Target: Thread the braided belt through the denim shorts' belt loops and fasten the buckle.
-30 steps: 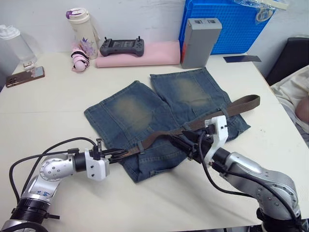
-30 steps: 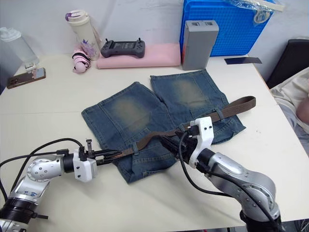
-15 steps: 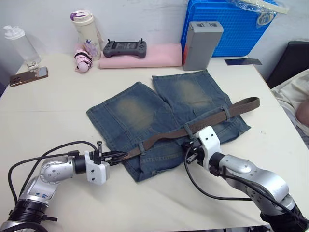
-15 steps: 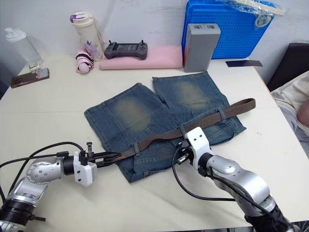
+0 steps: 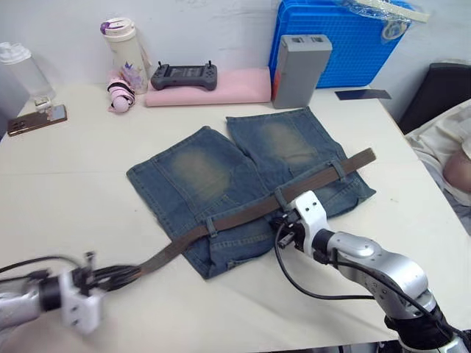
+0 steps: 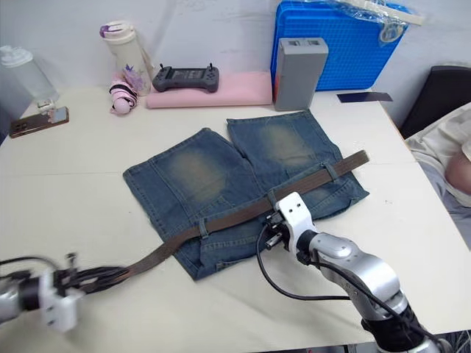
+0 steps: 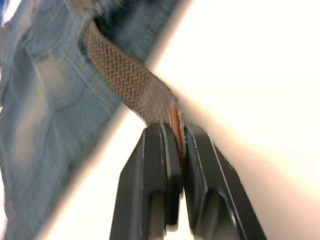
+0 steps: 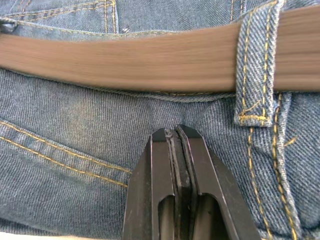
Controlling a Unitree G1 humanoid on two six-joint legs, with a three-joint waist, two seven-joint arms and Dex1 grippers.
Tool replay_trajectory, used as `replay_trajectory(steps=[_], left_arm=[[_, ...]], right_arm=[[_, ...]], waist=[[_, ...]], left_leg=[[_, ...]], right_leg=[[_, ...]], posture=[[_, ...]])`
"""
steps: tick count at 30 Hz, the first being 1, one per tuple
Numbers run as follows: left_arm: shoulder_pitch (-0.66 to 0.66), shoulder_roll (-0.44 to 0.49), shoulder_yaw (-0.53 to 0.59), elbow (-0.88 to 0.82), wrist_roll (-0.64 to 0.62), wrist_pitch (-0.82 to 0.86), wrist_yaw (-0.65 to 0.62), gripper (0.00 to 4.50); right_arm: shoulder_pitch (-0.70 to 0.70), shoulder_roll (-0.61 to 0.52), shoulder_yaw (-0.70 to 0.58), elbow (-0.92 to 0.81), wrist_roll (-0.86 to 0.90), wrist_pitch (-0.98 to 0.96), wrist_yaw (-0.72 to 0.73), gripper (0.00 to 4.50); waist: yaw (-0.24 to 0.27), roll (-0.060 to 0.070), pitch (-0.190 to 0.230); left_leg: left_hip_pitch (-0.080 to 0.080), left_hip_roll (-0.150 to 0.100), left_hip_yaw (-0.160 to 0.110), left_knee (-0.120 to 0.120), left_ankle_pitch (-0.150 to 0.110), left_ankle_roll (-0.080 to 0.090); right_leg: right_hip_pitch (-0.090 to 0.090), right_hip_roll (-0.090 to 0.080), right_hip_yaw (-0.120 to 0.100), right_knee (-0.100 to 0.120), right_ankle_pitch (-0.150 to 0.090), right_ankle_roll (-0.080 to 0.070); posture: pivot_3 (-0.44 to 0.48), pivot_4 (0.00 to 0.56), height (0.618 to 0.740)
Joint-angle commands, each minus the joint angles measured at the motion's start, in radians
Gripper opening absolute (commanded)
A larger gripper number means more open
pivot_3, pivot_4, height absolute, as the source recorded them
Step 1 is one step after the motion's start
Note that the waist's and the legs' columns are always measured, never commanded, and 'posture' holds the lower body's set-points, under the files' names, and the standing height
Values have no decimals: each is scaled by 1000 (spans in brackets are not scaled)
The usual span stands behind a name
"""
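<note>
Since half a second ago, the left claw point(image 5: 121, 275) has drawn back toward the robot's left along the bench point(image 5: 66, 198), pulling the braided belt point(image 5: 243, 213) with it, so more strap now trails off the shorts' edge and less sticks out past the far loop. The belt runs diagonally across the waistband of the denim shorts point(image 5: 221, 176), passing under the belt loops point(image 8: 255, 75) visible along it; its tan tip point(image 7: 174, 125) is off the denim, over bare bench. The left claw is clamped on that tip, both fingers point(image 7: 155, 170) pressed flat against it. The buckle cannot be made out.

The right claw point(image 8: 176, 137) rests on the denim just below the belt, near a loop, with its fingers pressed together and nothing between them.

The shorts lie flat at mid-bench, legs pointing away from the robot. Behind them stand a grey box point(image 5: 300, 60), a blue crate point(image 5: 346, 37), a pink pad point(image 5: 213, 84) carrying a dark controller point(image 5: 184, 75), a tumbler point(image 5: 121, 44), a clear bottle point(image 5: 20, 70) and a phone point(image 5: 35, 119).
</note>
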Motion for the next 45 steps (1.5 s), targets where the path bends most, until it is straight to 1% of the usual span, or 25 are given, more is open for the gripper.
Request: replay_trajectory(steps=[1,4,7,10,13,15,16,17,18,20,23,24,25,26,27,29,31,32,34,36,37,39,41,45], left_arm=[[104,77,130,283,11,-182,-2,0],[108,114,136,400,24,-250,21,0],[94,135,116,461,39,-289,38,0],[63,134,89,469,53,-293,58,0],[38,136,63,440,34,-287,83,0],[32,145,41,409,-15,-262,93,927],[30,155,29,389,-32,-250,94,1198],[24,163,21,372,-43,-241,95,1657],[9,171,17,336,-56,-228,99,2056],[-12,180,13,284,-77,-204,104,3011],[-36,190,8,141,-119,-113,104,4474],[-31,195,-9,43,-146,-61,101,4500],[-25,197,-19,-26,-166,-21,96,4500],[-15,196,-45,-122,-199,49,86,4500],[-7,194,-61,-190,-222,104,77,4500],[-11,193,-135,-367,-293,285,58,4500],[-54,176,-217,-508,-353,468,49,4500],[-100,157,-274,-572,-387,572,44,4500],[-215,102,-391,-666,-442,759,17,4500],[-334,27,-481,-699,-473,910,-15,4500],[-391,-15,-520,-699,-475,976,-32,4500],[-498,-116,-593,-672,-457,1059,-60,4500],[-573,-198,-650,-632,-425,1110,-104,4500],[-664,-333,-747,-501,-271,1110,-133,4500]], right_arm=[[11,8,15,55,-39,54,9,44],[12,20,18,52,-50,60,21,44],[8,36,23,49,-62,67,29,44],[4,47,22,46,-71,74,38,44],[-1,60,11,43,-70,87,45,44],[-4,67,3,39,-68,95,48,0],[-4,72,-5,36,-68,100,45,322],[-5,75,-12,33,-68,106,44,697],[-4,79,-23,31,-63,113,45,945],[-4,87,-38,28,-59,124,46,1878],[-8,88,-47,27,-66,131,56,3407],[-9,88,-56,22,-61,136,60,3773],[-10,89,-62,19,-57,141,63,4247],[-12,88,-76,12,-48,148,67,4431],[-15,88,-85,7,-42,154,70,4431],[-21,76,-109,-8,-24,164,89,4431],[-32,61,-136,-36,6,188,114,4431],[-42,51,-167,-59,42,211,132,4431],[-66,32,-244,-99,128,265,167,4431],[-95,13,-312,-129,216,320,195,4431],[-112,12,-346,-136,260,348,197,4431],[-153,30,-423,-137,363,402,183,4431],[-190,39,-470,-136,436,446,156,4431],[-219,21,-504,-140,496,471,111,4431]], waist=[[3,0,-1],[10,-1,-5],[6,-4,-6],[3,-3,-6],[-1,-4,-7],[0,-4,-7],[0,-4,-7],[0,-4,-7],[0,-4,-7],[2,-5,-7],[2,-5,-7],[2,-5,-7],[2,-5,-7],[3,-4,-7],[3,-4,-7],[4,-2,-5],[5,-1,-5],[6,0,-4],[13,9,1],[24,14,4],[26,14,5],[29,14,5],[28,13,5],[30,12,5]], left_leg=[[0,0,0,0,0,0],[0,1,0,0,0,0],[0,1,0,-1,-1,0],[0,1,0,-4,0,0],[0,1,1,-8,1,-1],[1,1,1,-10,1,-2],[1,1,2,-10,2,-2],[1,1,2,-10,2,-2],[1,1,2,-10,2,-2],[1,1,2,-10,2,-2],[1,1,2,-10,2,-2],[1,1,2,-10,2,-2],[1,1,2,-10,2,-2],[1,1,2,-10,2,-1],[1,1,2,-10,2,-1],[0,0,2,-10,2,-1],[-1,-1,1,-11,4,-4],[-1,-1,1,-10,4,-4],[-1,-2,2,-10,5,-4],[-2,-3,2,-10,5,-3],[-2,-3,2,-11,6,-4],[-2,-1,2,-12,7,-6],[-3,-2,3,-11,8,-7],[-1,-1,4,-12,10,-8]], right_leg=[[-1,0,0,0,0,0],[-2,0,-1,1,-1,-1],[-2,-1,-1,1,0,-2],[-2,-1,-1,1,-1,-3],[-4,-1,-1,1,-1,-3],[-4,-1,-1,1,-1,-4],[-4,-1,-1,0,-1,-4],[-4,-1,-1,0,-1,-4],[-4,-1,-1,0,-1,-4],[-4,-1,-1,0,-1,-4],[-3,-1,-1,0,-1,-4],[-3,-1,-1,0,-1,-3],[-3,-1,0,0,-1,-3],[-3,-1,-1,-1,-1,-3],[-3,-1,-1,-1,-1,-3],[-3,-2,-1,-1,-1,-3],[-2,-2,-1,-2,-1,-3],[-2,-2,-1,-2,-1,-3],[-2,-3,-1,-3,0,-1],[-3,-4,-1,-2,0,0],[-3,-3,-1,-1,0,0],[-3,0,-2,0,0,0],[-4,2,-2,2,1,0],[-3,4,-1,1,1,0]], posture=[[0,150,712],[0,150,712],[0,150,712],[0,150,712],[0,150,712],[0,150,712],[0,150,712],[0,150,712],[0,150,712],[0,150,712],[0,150,712],[0,150,712],[0,150,712],[0,150,712],[0,150,712],[0,150,712],[0,150,712],[0,150,712],[0,150,712],[0,150,712],[0,150,712],[0,150,712],[0,150,712],[0,150,712]])
